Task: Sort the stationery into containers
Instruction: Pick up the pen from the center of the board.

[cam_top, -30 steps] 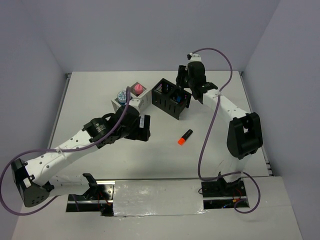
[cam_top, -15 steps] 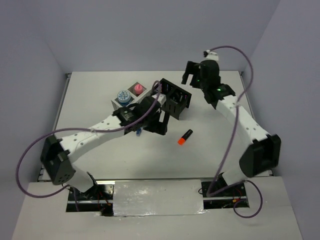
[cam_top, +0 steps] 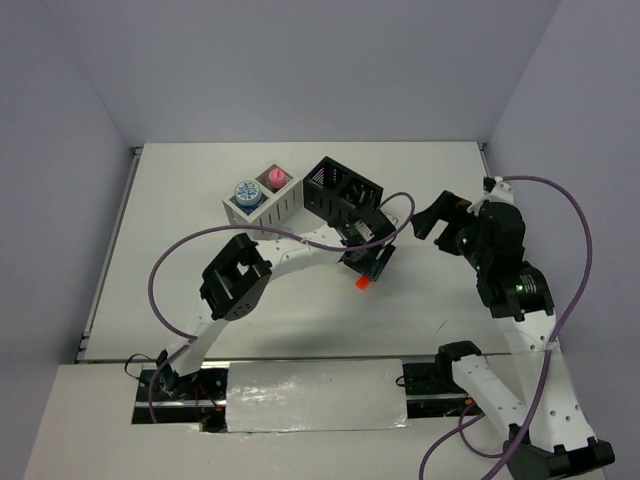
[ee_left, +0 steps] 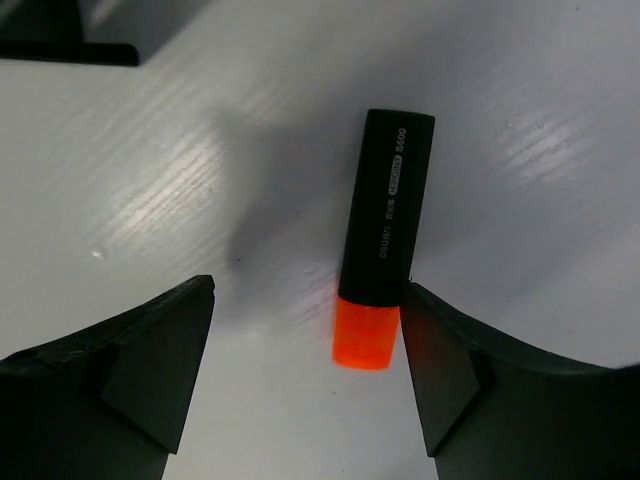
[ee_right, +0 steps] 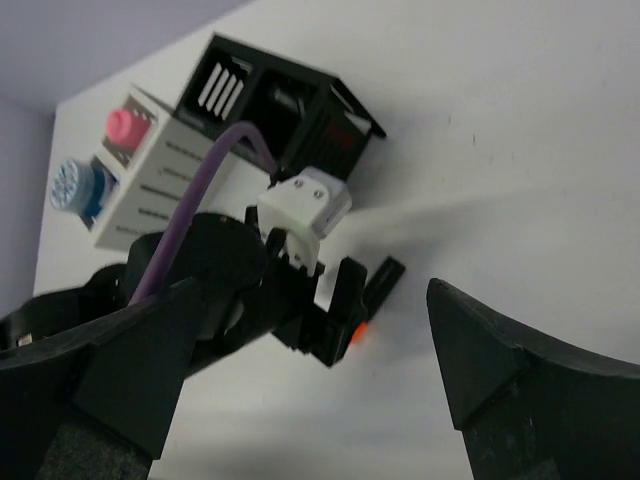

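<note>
An orange highlighter (ee_left: 385,230), black-bodied with an orange cap (ee_left: 365,335), lies flat on the table. My left gripper (ee_left: 305,350) is open and straddles its cap end: the right finger (ee_left: 470,370) touches the pen's side, and a wide gap separates it from the left finger (ee_left: 150,370). From above, the left gripper (cam_top: 368,262) covers most of the highlighter (cam_top: 361,283). My right gripper (cam_top: 440,215) hangs open and empty to the right of it. The white container (cam_top: 262,205) holds a blue tape roll (cam_top: 246,190) and a pink tube (cam_top: 274,177). The black container (cam_top: 342,190) stands beside it.
The right wrist view shows the left gripper (ee_right: 340,300) over the highlighter (ee_right: 385,275), with the black container (ee_right: 290,100) and white container (ee_right: 150,175) behind. The left arm's purple cable (cam_top: 200,240) loops over the table. Walls enclose the table at the back and sides.
My left arm swung right from beside the white container to the orange highlighter, and its jaws began narrowing. My right arm pulled back from the black container towards the right and opened.
</note>
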You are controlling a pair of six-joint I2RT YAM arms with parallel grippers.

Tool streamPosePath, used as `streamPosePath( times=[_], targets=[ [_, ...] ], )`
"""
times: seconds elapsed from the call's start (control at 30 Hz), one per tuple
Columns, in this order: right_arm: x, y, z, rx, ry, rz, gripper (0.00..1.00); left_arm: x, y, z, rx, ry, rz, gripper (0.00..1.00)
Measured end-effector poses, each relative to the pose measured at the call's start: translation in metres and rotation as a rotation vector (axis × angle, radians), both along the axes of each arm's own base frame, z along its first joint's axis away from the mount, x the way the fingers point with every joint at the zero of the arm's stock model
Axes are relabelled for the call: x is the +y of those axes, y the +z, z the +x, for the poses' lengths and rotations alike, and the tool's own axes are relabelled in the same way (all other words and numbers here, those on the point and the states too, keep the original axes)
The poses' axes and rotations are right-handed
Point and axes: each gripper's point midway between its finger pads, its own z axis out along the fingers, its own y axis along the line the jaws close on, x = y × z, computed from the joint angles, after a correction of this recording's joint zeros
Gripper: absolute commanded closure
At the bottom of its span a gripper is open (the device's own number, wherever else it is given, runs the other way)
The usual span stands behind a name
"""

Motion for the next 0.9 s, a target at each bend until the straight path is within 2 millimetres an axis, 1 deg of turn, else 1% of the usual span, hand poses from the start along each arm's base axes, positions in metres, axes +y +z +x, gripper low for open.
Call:
streamPosePath(
  times=[0.07,0.17,0.23,0.27,0.3,0.33,0.37,0.43,0.53,0.57,0.63,0.7,0.77,0.83,0.9],
  targets=[
    [0.001,-0.01,-0.015,0.038,0.021,0.0,0.0,-0.002,-0.01,-0.008,0.014,-0.015,0.021,0.17],
    [0.001,-0.014,-0.031,0.056,0.038,-0.004,0.0,0.0,-0.018,-0.011,0.025,-0.019,0.039,0.17],
    [0.001,-0.013,-0.038,0.054,0.044,-0.007,0.0,0.002,-0.022,-0.015,0.029,-0.022,0.048,0.18],
    [0.0,-0.013,-0.042,0.053,0.048,-0.008,0.0,0.003,-0.025,-0.016,0.029,-0.02,0.053,0.23],
    [0.0,-0.012,-0.045,0.048,0.052,-0.007,0.0,0.003,-0.027,-0.017,0.029,-0.02,0.053,0.24],
    [0.001,-0.011,-0.048,0.046,0.056,-0.006,0.0,0.001,-0.027,-0.018,0.024,-0.021,0.05,0.24],
    [0.001,-0.012,-0.05,0.047,0.059,-0.005,0.0,-0.002,-0.027,-0.019,0.018,-0.026,0.045,0.28],
    [0.001,-0.013,-0.052,0.056,0.063,-0.004,0.0,-0.009,-0.028,-0.024,0.01,-0.034,0.028,0.3],
    [0.003,-0.016,-0.052,0.068,0.072,-0.001,0.0,-0.016,-0.029,-0.032,-0.004,-0.042,0.003,0.56],
    [0.004,-0.016,-0.053,0.071,0.076,0.0,0.0,-0.018,-0.029,-0.034,-0.007,-0.049,-0.003,0.76],
    [0.005,-0.017,-0.053,0.075,0.082,0.003,0.0,-0.02,-0.028,-0.037,-0.008,-0.052,-0.016,1.0],
    [0.005,-0.018,-0.052,0.08,0.082,0.004,0.0,-0.019,-0.028,-0.039,-0.008,-0.054,-0.026,1.0],
    [0.005,-0.019,-0.051,0.085,0.075,0.012,0.0,-0.014,-0.025,-0.045,0.001,-0.046,-0.039,1.0],
    [0.006,-0.021,-0.049,0.086,0.065,0.028,0.0,0.0,-0.025,-0.059,0.029,-0.041,-0.038,1.0],
    [0.009,-0.022,-0.047,0.078,0.056,0.068,0.0,0.018,-0.02,-0.076,0.057,-0.036,-0.043,1.0]
  ],
)
